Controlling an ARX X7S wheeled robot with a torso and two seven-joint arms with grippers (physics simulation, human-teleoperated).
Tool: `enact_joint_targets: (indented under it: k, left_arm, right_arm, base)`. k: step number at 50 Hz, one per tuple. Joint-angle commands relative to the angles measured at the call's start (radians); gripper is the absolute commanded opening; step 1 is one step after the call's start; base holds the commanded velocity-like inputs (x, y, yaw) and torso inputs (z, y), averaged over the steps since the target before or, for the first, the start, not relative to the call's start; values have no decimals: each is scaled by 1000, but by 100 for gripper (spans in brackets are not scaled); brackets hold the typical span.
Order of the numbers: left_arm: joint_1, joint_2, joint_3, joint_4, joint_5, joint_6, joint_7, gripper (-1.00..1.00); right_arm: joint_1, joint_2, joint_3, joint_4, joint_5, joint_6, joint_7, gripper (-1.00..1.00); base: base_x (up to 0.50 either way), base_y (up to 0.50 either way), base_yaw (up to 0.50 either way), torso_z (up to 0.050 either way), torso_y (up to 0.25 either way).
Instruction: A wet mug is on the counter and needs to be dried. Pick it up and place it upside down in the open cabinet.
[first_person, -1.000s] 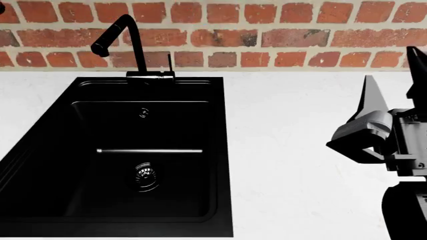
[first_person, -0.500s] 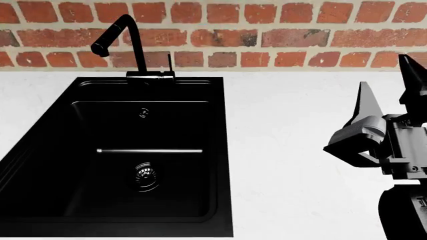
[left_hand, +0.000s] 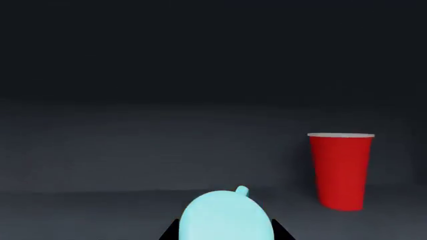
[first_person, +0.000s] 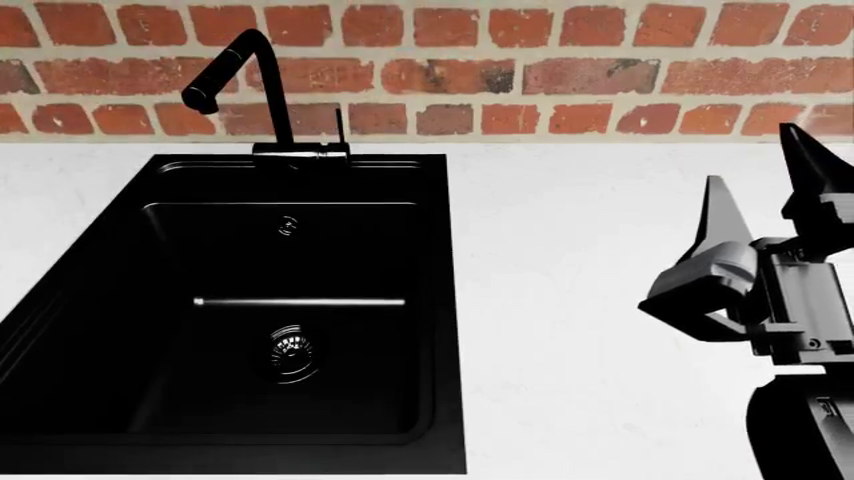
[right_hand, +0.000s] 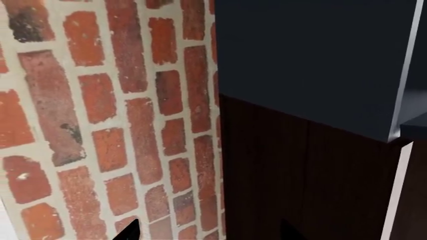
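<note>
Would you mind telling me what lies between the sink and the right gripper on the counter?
In the head view, only bare white counter lies between the black sink and the right gripper; nothing stands there.

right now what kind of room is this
Most likely a kitchen: a black sink with a tall faucet set into a white counter, backed by a red brick wall.
</note>
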Motion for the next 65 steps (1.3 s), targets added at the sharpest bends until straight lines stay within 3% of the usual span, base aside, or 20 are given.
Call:
enact_joint_targets:
  k: [1,9,21,22,42,58,59,65]
  left_arm:
    - [68,30,-275,-169,407,-12,25,-100]
    - [102,40,-424,-169,567,-16,40,-100]
    - [155,53,-470,-169,632,46,42,-100]
    - [156,54,-467,-169,636,52,45,100]
    - [130,56,-451,-169,644,148,42,100]
    - [-5,91,-431,-164,643,175,116,100]
    - [-5,91,-431,-143,642,160,119,100]
    - [177,67,-437,459,620,-237,132,100]
  right_arm:
    - [-1,-8,-7,10,-6,-7,2,100]
    - [5,-16,-15,23,-10,-14,0,100]
    - [5,-13,-21,21,-14,-20,-9,100]
    - [5,-12,-22,21,-14,-22,-10,100]
    - [9,-22,-38,30,-20,-39,-22,100]
    - [4,-28,-44,31,-24,-41,-24,100]
    - [4,-29,-44,31,-25,-41,-24,100]
    - [1,-29,-45,35,-23,-44,-22,100]
  base:
    - [0,0,3,0,0]
    - [2,2,2,0,0]
    - [3,1,1,0,0]
    - [0,0,0,0,0]
    - [0,0,0,0,0]
    - [0,0,0,0,0]
    - [0,0,0,0,0]
    - [0,0,0,0,0]
